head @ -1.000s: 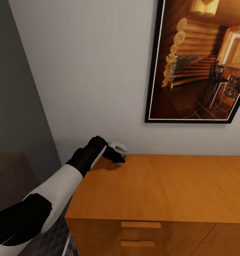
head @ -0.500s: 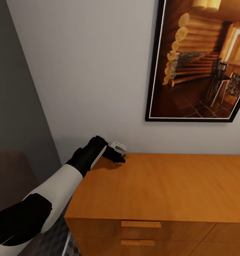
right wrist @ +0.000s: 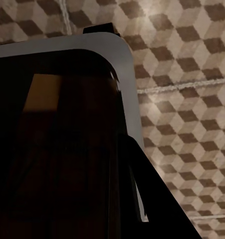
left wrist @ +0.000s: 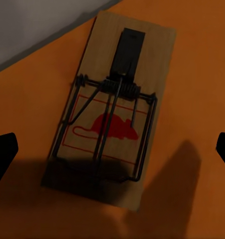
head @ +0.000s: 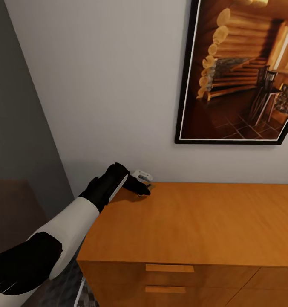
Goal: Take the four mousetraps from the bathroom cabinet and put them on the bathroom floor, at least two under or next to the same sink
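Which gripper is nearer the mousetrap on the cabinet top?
Left. The left gripper hangs right over the mousetrap at the cabinet top's back corner, open and straddling it. The right wrist camera faces the floor tiles, away from the cabinet top.

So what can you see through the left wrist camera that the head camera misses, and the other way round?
The left wrist view alone gives the mousetrap in detail: wire spring, red mouse print, the left gripper open on either side. The head view alone gives the framed picture on the wall, the drawer fronts and the white-and-black left arm. Both show the orange-brown cabinet top and the pale wall behind.
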